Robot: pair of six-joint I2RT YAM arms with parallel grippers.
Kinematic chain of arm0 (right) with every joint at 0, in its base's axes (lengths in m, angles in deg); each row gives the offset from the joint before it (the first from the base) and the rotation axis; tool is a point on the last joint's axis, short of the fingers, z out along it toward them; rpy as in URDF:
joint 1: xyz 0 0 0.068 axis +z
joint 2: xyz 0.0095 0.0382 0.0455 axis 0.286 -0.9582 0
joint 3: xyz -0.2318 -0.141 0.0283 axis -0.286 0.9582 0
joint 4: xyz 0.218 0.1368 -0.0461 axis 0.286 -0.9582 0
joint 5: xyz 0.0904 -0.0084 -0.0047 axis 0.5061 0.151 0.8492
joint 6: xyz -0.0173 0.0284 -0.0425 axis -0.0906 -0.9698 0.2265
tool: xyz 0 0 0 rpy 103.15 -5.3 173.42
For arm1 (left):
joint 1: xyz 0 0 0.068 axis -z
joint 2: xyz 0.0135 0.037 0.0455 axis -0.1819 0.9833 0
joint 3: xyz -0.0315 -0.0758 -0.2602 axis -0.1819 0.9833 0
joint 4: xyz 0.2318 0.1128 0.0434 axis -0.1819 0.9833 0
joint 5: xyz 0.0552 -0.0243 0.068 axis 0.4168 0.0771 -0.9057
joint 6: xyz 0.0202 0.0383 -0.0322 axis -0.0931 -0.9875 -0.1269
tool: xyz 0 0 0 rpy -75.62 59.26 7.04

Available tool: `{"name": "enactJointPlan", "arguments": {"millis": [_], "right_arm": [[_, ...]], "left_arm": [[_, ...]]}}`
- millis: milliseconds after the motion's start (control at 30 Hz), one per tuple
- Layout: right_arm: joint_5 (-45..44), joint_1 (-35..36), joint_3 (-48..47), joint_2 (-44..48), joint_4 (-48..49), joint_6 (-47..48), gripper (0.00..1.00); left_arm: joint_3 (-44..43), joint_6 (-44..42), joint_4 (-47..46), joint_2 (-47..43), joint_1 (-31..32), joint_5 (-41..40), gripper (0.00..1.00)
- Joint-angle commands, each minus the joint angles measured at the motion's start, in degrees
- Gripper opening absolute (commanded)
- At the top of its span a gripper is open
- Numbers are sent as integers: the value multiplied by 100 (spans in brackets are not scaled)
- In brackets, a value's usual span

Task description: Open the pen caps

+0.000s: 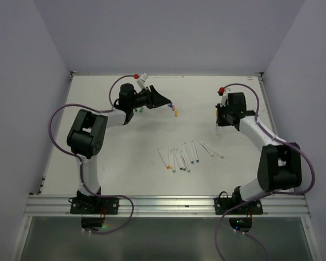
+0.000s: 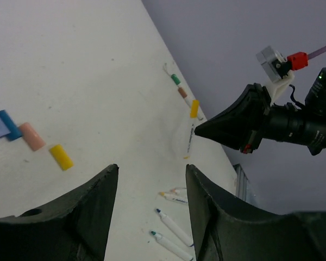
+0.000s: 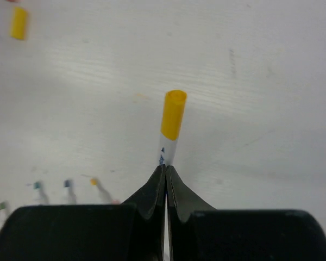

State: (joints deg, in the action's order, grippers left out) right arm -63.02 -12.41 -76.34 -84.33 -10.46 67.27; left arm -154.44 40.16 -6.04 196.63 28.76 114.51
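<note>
the left arm (image 1: pixel 89 133) is folded at the elbow and reaches out low. the left gripper (image 2: pixel 152 173) has its jaws standing apart. the right arm (image 1: pixel 277 163) bends up and forward, wrist tipped downward. the right gripper (image 3: pixel 165 169) is pinched tight on the barrel of a pen (image 3: pixel 170 130), which lies crosswise in its fingertips. it sits ahead and right of the left jaws, well apart.

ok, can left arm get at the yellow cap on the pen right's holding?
Probably yes: the yellow cap on the pen sticks out free to one side of the shut right gripper, and the left gripper is open, facing it, nothing between.
</note>
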Motion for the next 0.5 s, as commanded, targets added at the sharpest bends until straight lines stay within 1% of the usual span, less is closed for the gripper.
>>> {"name": "enactJointPlan", "arguments": {"millis": [0, 33, 67, 100, 133, 200, 233, 300, 333, 367, 400, 433, 467], "right_arm": [[1114, 475, 194, 881, -86, -703, 0], [1316, 571, 255, 1135, -77, -756, 0], [1440, 625, 282, 1225, -59, -791, 0], [1572, 660, 317, 1312, 2, -879, 0], [1825, 739, 370, 1357, 124, -949, 0], [1994, 844, 379, 1384, 222, -1081, 0], [2056, 1010, 370, 1375, 344, -1108, 0], [1855, 1117, 327, 1314, 372, -1117, 0], [1698, 1117, 283, 1252, 354, -1186, 0], [1200, 1117, 221, 1182, 319, -1283, 0], [995, 1117, 3, 912, 267, -1475, 2], [854, 1117, -156, 718, 127, -1573, 6], [905, 1126, -340, 507, 4, -1765, 7]], "left_arm": [[431, 1124, -2106, -177, 88, 692, 56], [501, 1614, -2440, -151, 88, 841, 56], [572, 1862, -2791, -90, 88, 895, 56], [686, 2091, -3430, -54, 88, 939, 58], [713, 2476, -3680, -2, 96, 974, 60], [739, 2734, -4111, 104, 175, 1010, 62], [748, 2857, -4157, 131, 219, 992, 63], [792, 2797, -3974, 131, 325, 966, 63], [827, 2526, -3772, 87, 334, 922, 63], [845, 2324, -3527, 35, 316, 826, 63], [845, 1887, -2994, -79, 307, 773, 63], [828, 1691, -2727, -141, 307, 712, 63], [819, 1541, -2507, -255, 316, 554, 63]]}}
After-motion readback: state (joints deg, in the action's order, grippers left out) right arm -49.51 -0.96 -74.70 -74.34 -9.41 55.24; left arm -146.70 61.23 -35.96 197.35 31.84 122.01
